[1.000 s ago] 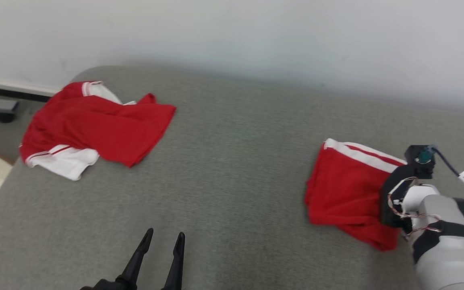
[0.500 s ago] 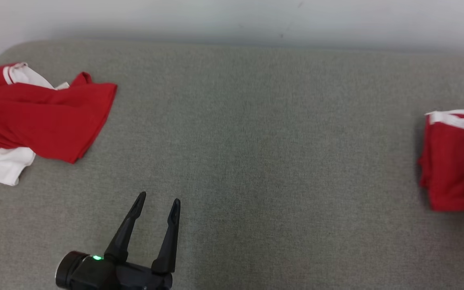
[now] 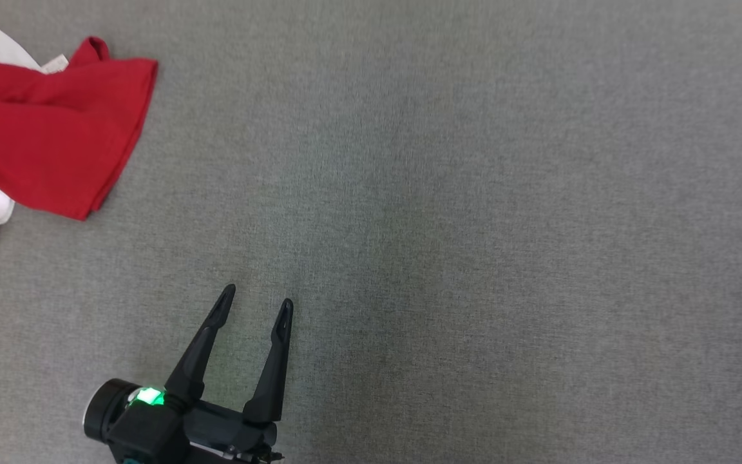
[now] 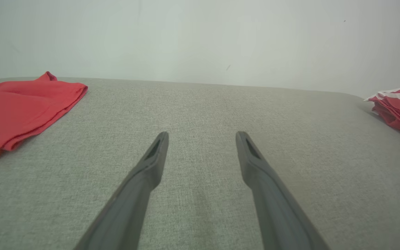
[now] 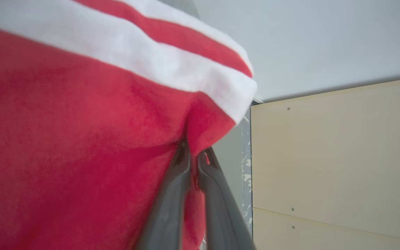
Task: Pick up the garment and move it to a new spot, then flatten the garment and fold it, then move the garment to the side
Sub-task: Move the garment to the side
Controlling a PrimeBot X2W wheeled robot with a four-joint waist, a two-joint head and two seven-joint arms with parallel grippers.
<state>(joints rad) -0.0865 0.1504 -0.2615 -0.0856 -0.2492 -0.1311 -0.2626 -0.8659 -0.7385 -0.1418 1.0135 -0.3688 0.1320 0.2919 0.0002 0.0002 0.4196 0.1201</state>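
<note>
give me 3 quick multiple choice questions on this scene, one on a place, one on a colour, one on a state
1. In the head view, where is the loose garment?
A) top left
B) centre
C) bottom right

2. What colour is the stripe on the held garment?
A) blue
B) white
C) yellow

3. How is the left gripper?
A) shut on cloth
B) shut, empty
C) open, empty

Answers:
1 A, it lies in that view's top left corner on the grey surface.
2 B, a white band crosses the red cloth that the right gripper pinches.
3 C, its fingers stand apart with nothing between them.
</note>
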